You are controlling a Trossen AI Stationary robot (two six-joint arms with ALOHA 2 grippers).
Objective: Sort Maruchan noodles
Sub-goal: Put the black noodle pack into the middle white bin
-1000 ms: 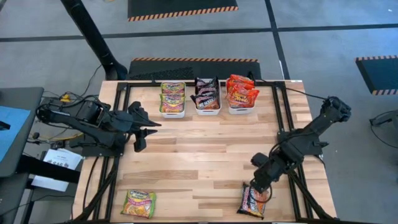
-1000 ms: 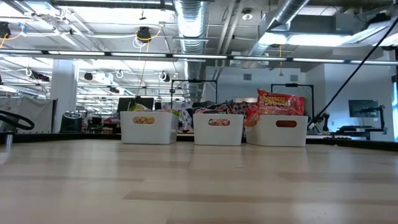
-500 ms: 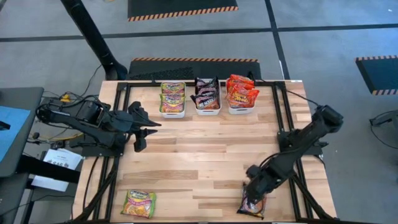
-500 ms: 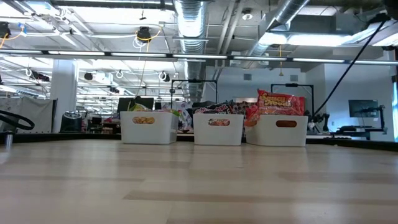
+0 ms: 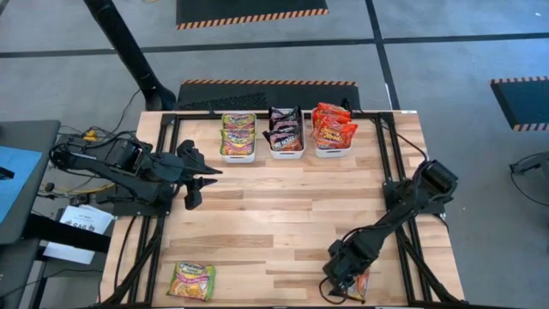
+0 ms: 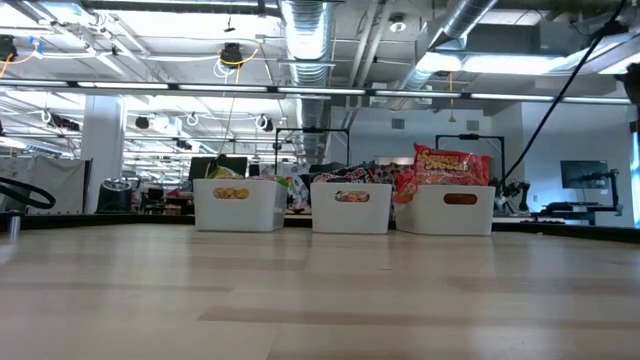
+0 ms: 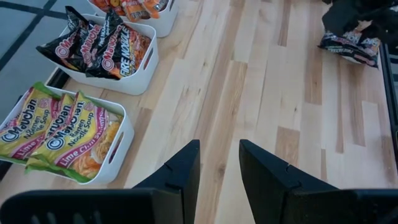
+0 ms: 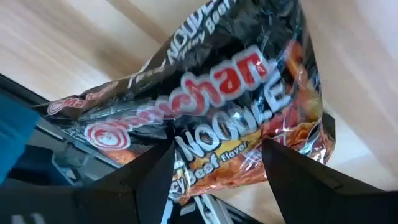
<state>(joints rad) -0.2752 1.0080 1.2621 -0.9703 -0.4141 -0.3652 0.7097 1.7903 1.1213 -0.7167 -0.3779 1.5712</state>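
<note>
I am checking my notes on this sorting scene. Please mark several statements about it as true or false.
1. Three white bins stand in a row at the table's far edge. True.
2. The right gripper is open over a dark noodle packet. True.
3. The green-yellow packet at the near edge is held by the left gripper. False: it lies alone, far from that gripper.
4. The middle bin holds green-yellow packets. False: it holds dark packets.

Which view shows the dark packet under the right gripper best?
The right wrist view: the dark packet fills it, label readable. The high view shows only its edge beneath the right gripper; the left wrist view shows it far off; the low view misses it.
</note>
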